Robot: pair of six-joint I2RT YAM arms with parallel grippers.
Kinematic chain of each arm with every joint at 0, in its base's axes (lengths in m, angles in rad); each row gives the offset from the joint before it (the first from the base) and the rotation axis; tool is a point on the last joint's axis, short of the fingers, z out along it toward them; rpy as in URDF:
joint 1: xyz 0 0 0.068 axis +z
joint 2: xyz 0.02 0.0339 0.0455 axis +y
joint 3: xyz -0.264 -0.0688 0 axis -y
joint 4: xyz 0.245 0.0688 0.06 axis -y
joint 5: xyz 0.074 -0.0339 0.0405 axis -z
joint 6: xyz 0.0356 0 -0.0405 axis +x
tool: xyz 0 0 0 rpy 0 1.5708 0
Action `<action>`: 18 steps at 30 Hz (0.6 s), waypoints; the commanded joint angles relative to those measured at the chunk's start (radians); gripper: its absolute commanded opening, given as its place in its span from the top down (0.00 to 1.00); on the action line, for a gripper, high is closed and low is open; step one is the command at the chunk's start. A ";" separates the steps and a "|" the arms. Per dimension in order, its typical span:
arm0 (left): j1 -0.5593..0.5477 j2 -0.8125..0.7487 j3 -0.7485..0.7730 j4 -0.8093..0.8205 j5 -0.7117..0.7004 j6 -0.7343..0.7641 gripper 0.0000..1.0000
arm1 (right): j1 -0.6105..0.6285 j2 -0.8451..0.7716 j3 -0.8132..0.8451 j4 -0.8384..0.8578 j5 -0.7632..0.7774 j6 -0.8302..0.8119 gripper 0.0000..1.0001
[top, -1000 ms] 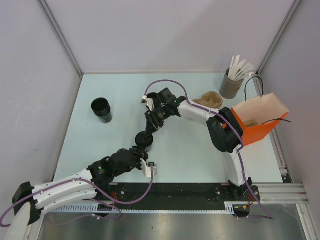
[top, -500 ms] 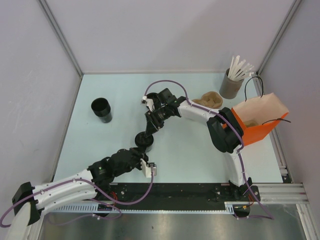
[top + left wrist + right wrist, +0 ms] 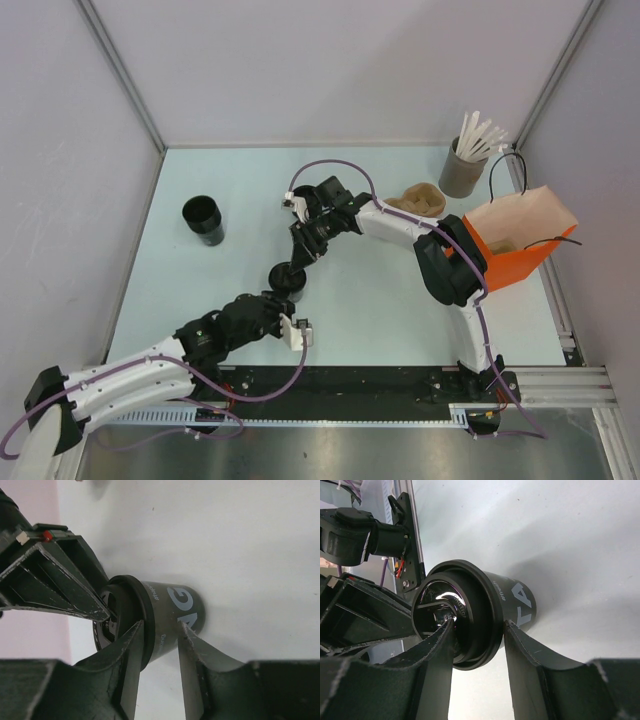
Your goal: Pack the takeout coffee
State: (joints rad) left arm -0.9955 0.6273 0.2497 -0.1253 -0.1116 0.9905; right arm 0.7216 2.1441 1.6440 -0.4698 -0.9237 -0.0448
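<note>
The takeout coffee [image 3: 287, 279], a small black cup with a round black lid, stands upright on the pale table mid-left. My right gripper [image 3: 298, 262] comes down on it from behind. In the right wrist view the gripper [image 3: 477, 625] is shut on the lid [image 3: 470, 605]: one finger lies on the lid's top, the other under the rim against the cup wall [image 3: 517, 605]. My left gripper [image 3: 277, 293] is on the near side. In the left wrist view it [image 3: 160, 630] is open, tips just short of the cup [image 3: 175, 612].
An open orange bag [image 3: 515, 245] stands at the right edge. A grey tub of white sticks [image 3: 462, 172] is at the back right, a brown moulded piece [image 3: 420, 200] beside it. A lidless black cup [image 3: 203, 219] stands at the left. Walls enclose three sides.
My left arm has barely moved, so the lidded cup shows about as much as before. The right arm and the cup have stayed put.
</note>
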 commanded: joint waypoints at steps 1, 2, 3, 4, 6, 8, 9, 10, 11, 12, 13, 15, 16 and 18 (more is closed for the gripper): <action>0.044 0.012 0.124 -0.057 -0.068 -0.081 0.59 | 0.041 0.106 -0.082 -0.128 0.266 -0.110 0.55; 0.046 0.012 0.140 -0.065 -0.066 -0.084 0.59 | 0.042 0.103 -0.082 -0.128 0.267 -0.112 0.55; 0.049 0.009 0.167 -0.065 -0.069 -0.085 0.59 | 0.041 0.105 -0.082 -0.127 0.267 -0.110 0.55; 0.051 0.006 0.181 -0.063 -0.068 -0.088 0.59 | 0.042 0.105 -0.082 -0.128 0.267 -0.110 0.55; 0.063 0.003 0.216 -0.088 -0.062 -0.089 0.59 | 0.041 0.106 -0.082 -0.127 0.269 -0.110 0.55; 0.070 0.000 0.230 -0.123 -0.059 -0.095 0.60 | 0.042 0.103 -0.082 -0.127 0.266 -0.109 0.55; 0.072 -0.008 0.243 -0.163 -0.054 -0.095 0.61 | 0.042 0.105 -0.082 -0.125 0.266 -0.109 0.55; 0.072 -0.015 0.246 -0.183 -0.046 -0.095 0.63 | 0.042 0.103 -0.082 -0.125 0.264 -0.109 0.55; 0.077 -0.021 0.247 -0.198 -0.043 -0.096 0.64 | 0.042 0.102 -0.082 -0.124 0.264 -0.109 0.55; 0.081 -0.034 0.250 -0.226 -0.039 -0.093 0.64 | 0.042 0.103 -0.082 -0.124 0.264 -0.110 0.55; 0.084 -0.038 0.250 -0.237 -0.031 -0.090 0.65 | 0.044 0.103 -0.082 -0.125 0.266 -0.107 0.55; 0.090 -0.055 0.246 -0.269 -0.025 -0.076 0.66 | 0.044 0.102 -0.082 -0.124 0.266 -0.107 0.55; 0.093 -0.063 0.243 -0.280 -0.020 -0.070 0.67 | 0.044 0.100 -0.082 -0.125 0.266 -0.109 0.55; 0.095 -0.110 0.214 -0.296 -0.010 -0.037 0.68 | 0.044 0.100 -0.082 -0.125 0.269 -0.107 0.55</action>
State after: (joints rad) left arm -0.9119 0.5777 0.4717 -0.3508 -0.1337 0.9173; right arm 0.7311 2.1414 1.6428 -0.4637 -0.9203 -0.0452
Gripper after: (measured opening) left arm 0.334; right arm 0.458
